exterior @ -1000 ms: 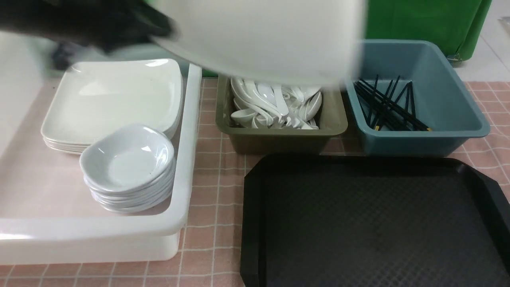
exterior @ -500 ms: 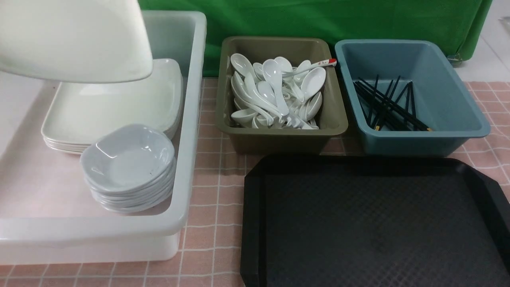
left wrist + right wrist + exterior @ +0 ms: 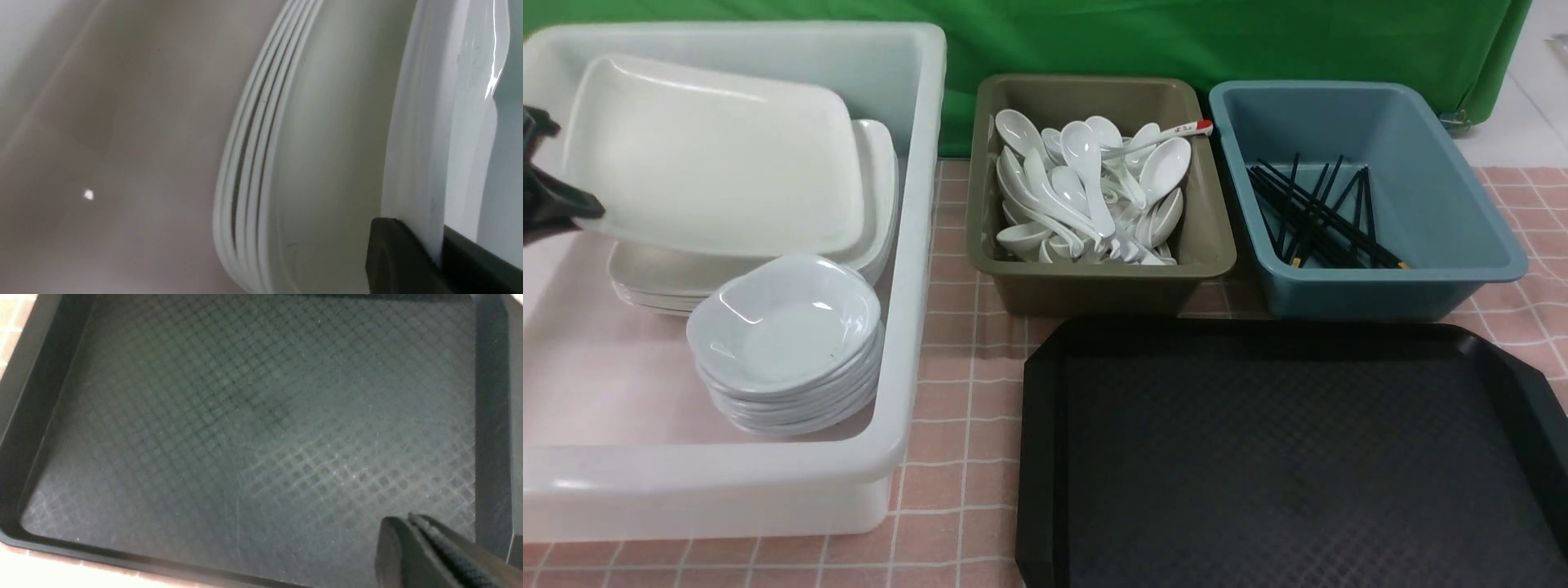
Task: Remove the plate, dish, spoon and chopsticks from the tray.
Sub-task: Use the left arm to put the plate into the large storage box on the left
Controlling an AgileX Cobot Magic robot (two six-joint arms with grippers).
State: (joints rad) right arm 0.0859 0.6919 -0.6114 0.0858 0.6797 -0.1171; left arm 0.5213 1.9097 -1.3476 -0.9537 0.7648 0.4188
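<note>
The large white plate (image 3: pixel 711 155) hangs tilted over a stack of like plates (image 3: pixel 878 196) inside the white bin (image 3: pixel 915 245). My left gripper (image 3: pixel 580 208) is shut on its left rim. In the left wrist view the rim (image 3: pixel 425 183) sits pinched between the jaws of the left gripper (image 3: pixel 429 241), beside the plate stack (image 3: pixel 245 163). The black tray (image 3: pixel 1290 457) holds nothing. My right gripper (image 3: pixel 408 518) hovers shut and empty above the tray's textured floor (image 3: pixel 245 416). A stack of small dishes (image 3: pixel 784 327) sits in the white bin. White spoons (image 3: pixel 1094 188) and black chopsticks (image 3: pixel 1315 216) lie in bins.
The olive bin (image 3: pixel 1094 286) with the spoons and the blue bin (image 3: pixel 1421 278) with the chopsticks stand side by side behind the tray. A green cloth (image 3: pixel 1176 41) hangs at the back. A pink checked cloth (image 3: pixel 956 457) covers the table.
The plate has swung left from in front of the camera and come down into the white bin, over the plate stack. The left gripper now shows at the far left.
</note>
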